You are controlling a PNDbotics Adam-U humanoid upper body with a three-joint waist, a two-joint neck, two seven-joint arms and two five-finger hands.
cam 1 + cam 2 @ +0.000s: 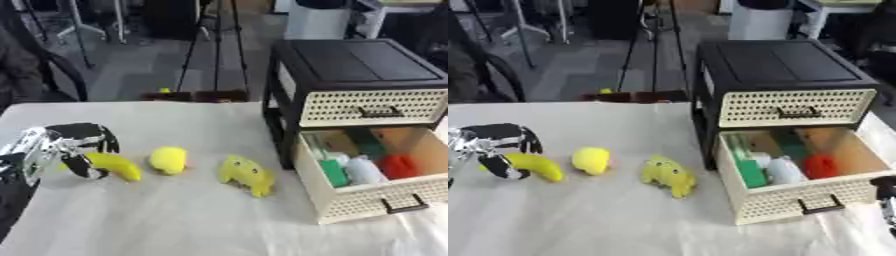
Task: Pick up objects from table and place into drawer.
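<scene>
- Grey floor with dark stands and chair legs fills the background beyond the table's far edge.
- White cloth covers the table (175, 225), which spans the whole lower part of both views.
- At the right stands a drawer unit (359, 75) with a black top and frame and cream perforated fronts; its upper drawer is closed.
- Its lower drawer (367, 197) is pulled out toward the camera, with a dark handle on the front panel.
- Inside that drawer lie a green item (333, 172), a pale bluish-white item (363, 170) and a red item (398, 166), side by side; more green shows behind them.
- From the left edge comes the left hand (74, 145), black and silver, its fingers curled over the near end of a yellow banana-shaped toy (116, 166) that lies on the cloth; thumb and fingers appear to pinch it.
- Near the middle of the cloth lies a yellow lumpy toy (246, 175), close to the drawer unit but not touching it.
- Between that and the banana-shaped toy sits a small round yellow toy (167, 160), apart from both.
- Only in the right eye view, a dark part of the right hand (886, 200) shows at the right edge beside the open drawer's corner; I cannot tell how its fingers are set.
</scene>
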